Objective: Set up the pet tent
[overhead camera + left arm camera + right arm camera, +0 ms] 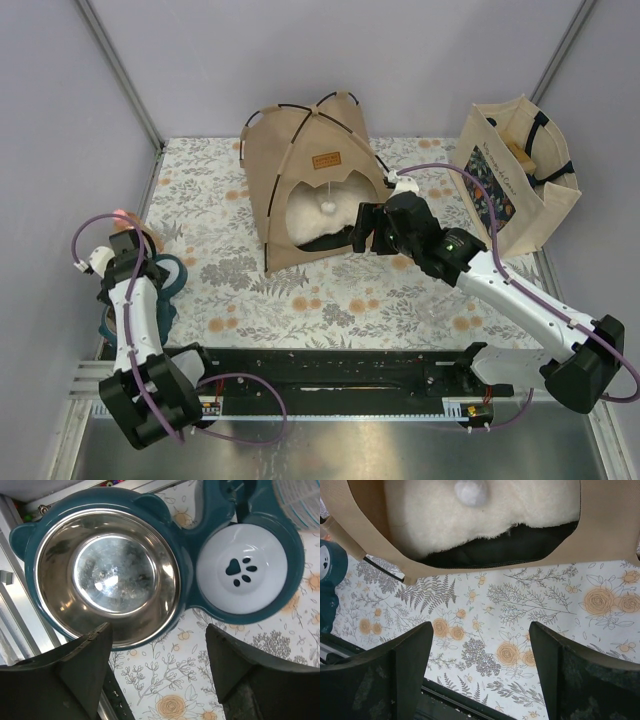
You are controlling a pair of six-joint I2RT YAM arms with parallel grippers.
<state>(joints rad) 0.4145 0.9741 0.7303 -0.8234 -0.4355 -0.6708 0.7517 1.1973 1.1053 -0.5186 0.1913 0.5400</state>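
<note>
Pet tent (305,170) upright at far middle of worktop (400,300), doorway toward near edge, cushion (485,515) inside. Right gripper (480,630) spread, empty, just before doorway's lower right corner — tent straight ahead of it. Left gripper (157,630) spread too, over teal feeder (190,555) by left edge — well apart from tent. Right arm plainly nearer; likely little left to do.

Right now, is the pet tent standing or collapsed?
Standing: the pet tent has a peaked shape on black poles, with the white cushion inside.
</note>
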